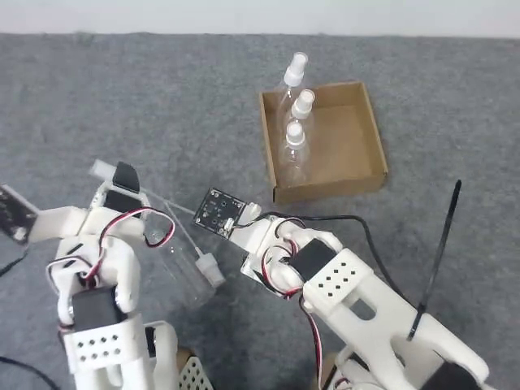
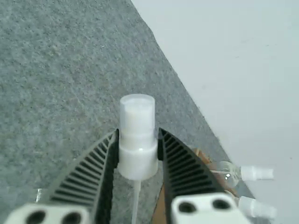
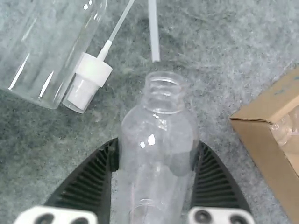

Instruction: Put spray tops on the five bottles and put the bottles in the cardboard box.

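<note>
Left gripper (image 2: 138, 135): fingers closed on the collar of a white spray top (image 2: 137, 116), one ribbed pad against each side. The nozzle cap stands out past the fingertips. The dip tube (image 3: 153, 32) hangs from the collar and ends just short of the open bottle's mouth, not inside it.

Right gripper (image 3: 158, 145): fingers part open, clamped on the shoulder of a clear open bottle (image 3: 159, 135), one pad on each flank. The threaded neck projects beyond the fingertips and has no top fitted. This bottle is held just outside the near corner of the cardboard box (image 3: 268, 140).

Loose spray top (image 3: 86, 79): lying on the grey felt surface (image 1: 162, 89), farther from the box than the held bottle, with its dip tube stretched away from it. It touches the side of a second clear bottle lying down (image 3: 42, 46), also uncapped. This pair sits between the two arms, well apart from the box.

Cardboard box: three capped bottles (image 1: 294, 150) are inside, in a row along one side wall; the other side of the box floor is bare.

Other items: a black cable (image 1: 357, 219) runs from the right arm past the near wall of the box, apart from it. No obstruction between the held bottle and the box opening.
</note>
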You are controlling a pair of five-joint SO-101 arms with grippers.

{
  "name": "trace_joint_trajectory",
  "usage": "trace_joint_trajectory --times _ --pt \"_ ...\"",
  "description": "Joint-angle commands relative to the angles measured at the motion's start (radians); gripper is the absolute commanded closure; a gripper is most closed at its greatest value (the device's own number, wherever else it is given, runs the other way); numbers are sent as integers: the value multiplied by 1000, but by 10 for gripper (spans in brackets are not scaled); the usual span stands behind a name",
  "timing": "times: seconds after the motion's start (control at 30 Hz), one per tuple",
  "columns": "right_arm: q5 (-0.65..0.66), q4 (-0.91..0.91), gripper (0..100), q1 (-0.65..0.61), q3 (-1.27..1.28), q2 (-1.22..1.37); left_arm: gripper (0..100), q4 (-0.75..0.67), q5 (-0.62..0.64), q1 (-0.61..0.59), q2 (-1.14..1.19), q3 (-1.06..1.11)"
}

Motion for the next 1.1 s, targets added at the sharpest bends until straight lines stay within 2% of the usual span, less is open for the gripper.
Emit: trace_joint_trajectory --times 0.0,0.27,0.53,0.73,0.93,1.07 --pt "11 -18 902 -1 -17 -67 987 -2 -20 49 -21 5" --pt "11 -18 902 -5 -17 -67 987 -6 -20 91 -21 18" --pt "11 -13 902 -5 -17 -67 987 -167 -21 81 -21 90" --pt "11 -15 901 -5 -17 -67 987 -181 -17 81 -21 88" --pt "11 -16 900 -5 -17 -67 987 -181 -14 -8 -21 54" --pt "11 -18 900 -4 -17 -67 987 -180 -14 -14 -21 54"
